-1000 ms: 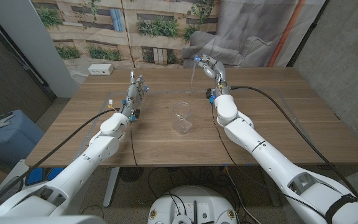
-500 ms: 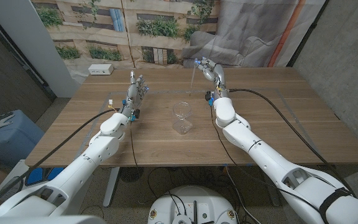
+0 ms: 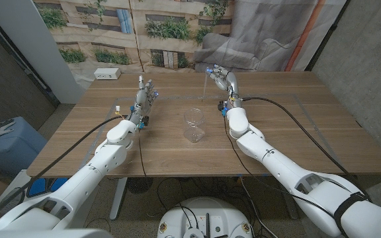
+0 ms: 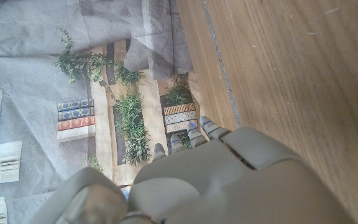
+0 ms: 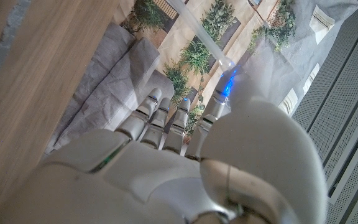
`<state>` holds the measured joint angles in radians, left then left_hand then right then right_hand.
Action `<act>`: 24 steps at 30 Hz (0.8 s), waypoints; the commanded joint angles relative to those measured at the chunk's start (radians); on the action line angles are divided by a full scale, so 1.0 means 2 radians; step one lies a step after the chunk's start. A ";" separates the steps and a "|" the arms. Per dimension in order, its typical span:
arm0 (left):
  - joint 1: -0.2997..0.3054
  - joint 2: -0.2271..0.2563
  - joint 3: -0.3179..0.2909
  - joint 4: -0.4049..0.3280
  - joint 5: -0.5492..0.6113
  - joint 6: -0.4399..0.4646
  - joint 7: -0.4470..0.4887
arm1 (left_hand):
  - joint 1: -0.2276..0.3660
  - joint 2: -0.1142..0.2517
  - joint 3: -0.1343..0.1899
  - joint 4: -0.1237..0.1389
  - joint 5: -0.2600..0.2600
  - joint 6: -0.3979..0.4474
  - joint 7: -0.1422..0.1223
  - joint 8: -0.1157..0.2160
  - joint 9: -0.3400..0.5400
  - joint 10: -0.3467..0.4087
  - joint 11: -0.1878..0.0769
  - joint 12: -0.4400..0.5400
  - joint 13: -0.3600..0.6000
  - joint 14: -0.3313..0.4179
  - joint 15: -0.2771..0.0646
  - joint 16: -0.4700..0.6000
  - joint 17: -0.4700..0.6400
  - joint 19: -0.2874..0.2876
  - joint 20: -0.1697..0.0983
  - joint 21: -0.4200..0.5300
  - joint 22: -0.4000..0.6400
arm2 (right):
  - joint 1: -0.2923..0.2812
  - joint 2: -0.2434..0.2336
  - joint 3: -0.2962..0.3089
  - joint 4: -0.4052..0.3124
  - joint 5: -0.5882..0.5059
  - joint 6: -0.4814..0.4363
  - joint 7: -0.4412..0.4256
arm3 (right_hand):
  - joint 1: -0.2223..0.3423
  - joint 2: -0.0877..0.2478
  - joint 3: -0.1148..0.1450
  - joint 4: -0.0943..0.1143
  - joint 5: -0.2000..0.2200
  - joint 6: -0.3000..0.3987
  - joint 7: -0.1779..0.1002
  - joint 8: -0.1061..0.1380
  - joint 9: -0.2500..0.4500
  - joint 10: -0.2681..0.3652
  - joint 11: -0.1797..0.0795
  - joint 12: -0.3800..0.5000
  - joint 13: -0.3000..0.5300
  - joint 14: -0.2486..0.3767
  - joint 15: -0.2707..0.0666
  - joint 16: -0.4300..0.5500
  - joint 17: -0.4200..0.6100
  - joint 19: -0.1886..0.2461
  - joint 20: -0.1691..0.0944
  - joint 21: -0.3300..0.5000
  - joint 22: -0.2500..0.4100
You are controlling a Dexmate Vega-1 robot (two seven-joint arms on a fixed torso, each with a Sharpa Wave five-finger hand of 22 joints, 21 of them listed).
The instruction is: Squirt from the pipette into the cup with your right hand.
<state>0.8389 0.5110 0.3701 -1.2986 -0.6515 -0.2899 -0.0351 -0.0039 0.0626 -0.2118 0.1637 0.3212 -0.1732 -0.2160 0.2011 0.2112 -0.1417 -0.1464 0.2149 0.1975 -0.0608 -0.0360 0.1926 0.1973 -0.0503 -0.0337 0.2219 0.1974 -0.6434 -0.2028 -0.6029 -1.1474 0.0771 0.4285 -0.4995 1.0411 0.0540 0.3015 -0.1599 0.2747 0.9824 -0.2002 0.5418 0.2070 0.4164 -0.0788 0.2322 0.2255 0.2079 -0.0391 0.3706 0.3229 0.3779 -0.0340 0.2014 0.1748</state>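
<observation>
The right hand point(image 3: 222, 79) is seen raised beyond the cup point(image 3: 194, 125), with a thin, clear pipette point(image 3: 207, 88) gripped in its fingers, the bulb end being hidden among them. The pipette is shown as a slender translucent tube hung nearly upright, its tip pointed down at the wooden table point(image 3: 309, 125) behind the cup. The cup, a clear, smooth plastic tumbler, is stood upright, while the left hand point(image 3: 145, 96) is held on edge to the cup's left, fingers extended with nothing in them.

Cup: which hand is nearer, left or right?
Left, narrowly. The right hand, holding the pipette, is raised beyond the cup on its right. The left hand waits on the cup's left, holding nothing.
</observation>
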 commanded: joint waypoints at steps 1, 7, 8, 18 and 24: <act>0.000 0.000 0.000 0.000 0.000 0.000 0.000 | 0.001 0.021 -0.003 0.000 0.003 -0.003 -0.003 0.003 0.001 -0.002 -0.002 0.002 0.003 -0.004 -0.057 0.003 0.001 -0.003 -0.046 0.003 0.001 | 0.013 0.006 -0.005 0.042 -0.006 0.015 -0.004 | 0.003 0.005 -0.001 -0.001 0.002 0.005 -0.004 0.003 0.002 0.005 0.000 0.002 0.001 0.006 -0.050 0.003 0.001 0.004 -0.001 0.004 0.001; 0.000 0.000 0.000 0.000 0.000 0.000 0.000 | 0.001 0.021 -0.003 0.000 0.003 -0.003 -0.003 0.003 0.001 -0.003 -0.001 0.002 0.003 -0.004 -0.057 0.003 0.001 -0.004 -0.046 0.003 0.001 | 0.018 0.009 -0.007 0.055 -0.005 0.017 -0.004 | 0.004 0.004 -0.002 -0.001 0.002 0.006 -0.005 0.003 0.002 0.005 0.001 0.002 0.001 0.007 -0.050 0.004 0.001 0.005 -0.002 0.004 0.001; 0.000 0.000 0.000 0.000 0.000 0.000 0.000 | 0.001 0.021 -0.003 0.000 0.003 -0.003 -0.003 0.003 0.001 -0.003 -0.001 0.002 0.003 -0.005 -0.057 0.003 0.001 -0.003 -0.046 0.003 0.001 | 0.018 0.009 -0.007 0.056 -0.005 0.017 -0.005 | 0.004 0.004 -0.003 -0.001 0.002 0.005 -0.005 0.003 0.002 0.005 0.001 0.002 0.001 0.008 -0.050 0.004 0.002 0.005 -0.002 0.004 0.001; 0.000 0.000 0.000 0.000 0.000 0.000 0.000 | 0.001 0.021 -0.003 0.000 0.003 -0.003 -0.003 0.003 0.001 -0.002 -0.002 0.002 0.003 -0.004 -0.057 0.003 0.001 -0.003 -0.046 0.003 0.001 | 0.021 0.010 -0.009 0.064 -0.006 0.021 -0.009 | 0.004 0.005 -0.004 -0.001 0.002 -0.009 -0.007 -0.003 0.002 0.001 0.001 0.000 0.001 0.005 -0.050 0.003 0.003 0.005 -0.002 0.004 0.001; 0.000 0.000 0.000 0.000 0.000 0.000 0.000 | 0.001 0.021 -0.003 0.000 0.003 -0.003 -0.003 0.003 0.001 -0.003 -0.002 0.002 0.003 -0.004 -0.057 0.003 0.001 -0.003 -0.046 0.003 0.001 | 0.020 0.008 -0.011 0.063 -0.009 0.021 -0.011 | 0.004 0.005 -0.006 0.000 0.002 -0.018 -0.007 -0.007 0.002 -0.003 0.000 -0.001 0.002 0.004 -0.050 0.003 0.003 0.004 -0.002 0.003 0.001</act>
<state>0.8388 0.5110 0.3701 -1.2985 -0.6515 -0.2900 -0.0353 -0.0039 0.0626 -0.2118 0.1637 0.3212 -0.1732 -0.2161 0.2011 0.2112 -0.1417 -0.1464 0.2149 0.1975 -0.0608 -0.0360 0.1926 0.1973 -0.0503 -0.0337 0.2219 0.1974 -0.6069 -0.1847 -0.6189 -1.0338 0.0666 0.4658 -0.5137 1.0415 0.0543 0.2933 -0.1601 0.2746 0.9531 -0.2138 0.5320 0.2085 0.4164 -0.0788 0.2322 0.2253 0.2167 -0.0412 0.3706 0.3275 0.3813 -0.0374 0.2014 0.1747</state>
